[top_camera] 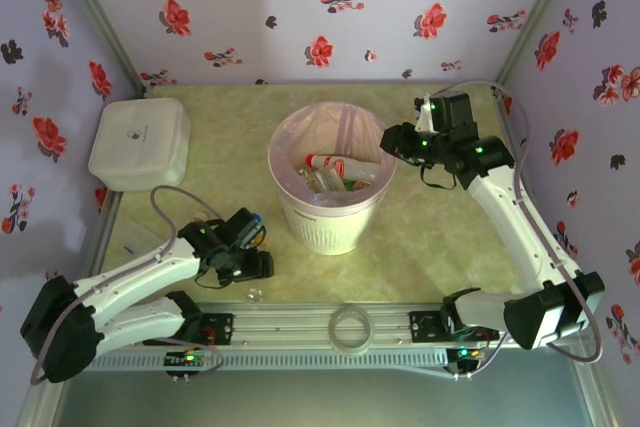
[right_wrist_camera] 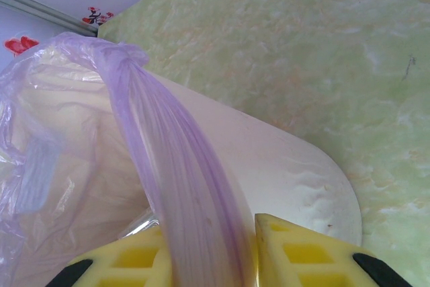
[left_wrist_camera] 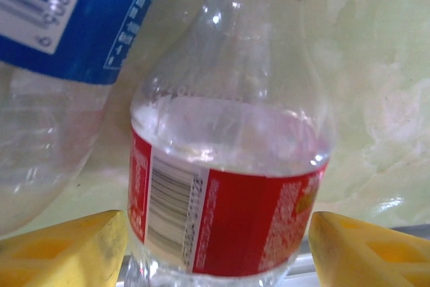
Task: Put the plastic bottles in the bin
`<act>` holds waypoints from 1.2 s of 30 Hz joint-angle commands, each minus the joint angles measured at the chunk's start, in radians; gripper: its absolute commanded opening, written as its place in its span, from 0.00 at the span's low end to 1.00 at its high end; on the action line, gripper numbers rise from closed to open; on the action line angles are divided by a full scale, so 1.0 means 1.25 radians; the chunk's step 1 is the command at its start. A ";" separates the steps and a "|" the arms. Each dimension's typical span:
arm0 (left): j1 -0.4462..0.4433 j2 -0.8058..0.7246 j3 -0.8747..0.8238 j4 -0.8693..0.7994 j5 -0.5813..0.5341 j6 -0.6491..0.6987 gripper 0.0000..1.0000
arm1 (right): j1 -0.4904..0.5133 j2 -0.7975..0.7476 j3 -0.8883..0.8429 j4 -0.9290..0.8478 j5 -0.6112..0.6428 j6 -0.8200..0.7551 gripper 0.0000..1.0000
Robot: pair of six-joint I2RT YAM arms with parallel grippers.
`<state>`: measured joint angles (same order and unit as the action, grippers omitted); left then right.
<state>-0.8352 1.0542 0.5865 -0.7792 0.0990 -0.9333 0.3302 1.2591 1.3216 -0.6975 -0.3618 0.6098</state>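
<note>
There is one bin (top_camera: 325,222) with one pink liner (right_wrist_camera: 175,166), one white box (top_camera: 140,142), one ring (top_camera: 350,327) on the rail and one table (top_camera: 450,237). Inside the bin lie at least three bottles (top_camera: 335,169), jumbled so that the full number cannot be told, and the left wrist view has two more on the table: one red-labelled bottle (left_wrist_camera: 228,199) and one blue-labelled bottle (left_wrist_camera: 60,31). There are two arms, a left arm (top_camera: 130,282) and a right arm (top_camera: 520,217), carrying one left gripper (left_wrist_camera: 215,247) and one right gripper (right_wrist_camera: 211,253), each with two yellow fingers.
</note>
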 commanded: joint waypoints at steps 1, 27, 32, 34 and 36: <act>-0.003 0.017 -0.020 0.050 0.003 0.006 0.73 | 0.005 0.006 0.026 0.028 -0.014 0.007 0.29; 0.082 -0.050 0.115 -0.015 -0.023 0.087 0.48 | 0.005 -0.002 0.010 0.044 -0.020 0.016 0.29; 0.144 -0.086 0.202 -0.065 -0.041 0.127 0.42 | 0.005 -0.003 0.005 0.056 -0.025 0.023 0.29; 0.181 -0.093 0.245 -0.088 -0.053 0.157 0.39 | 0.005 -0.002 0.005 0.056 -0.027 0.025 0.29; 0.220 -0.094 0.290 -0.105 -0.065 0.192 0.37 | 0.005 -0.002 0.006 0.058 -0.027 0.026 0.29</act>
<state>-0.6067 0.9501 0.8803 -0.8383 0.0597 -0.7780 0.3302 1.2591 1.3212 -0.6941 -0.3622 0.6125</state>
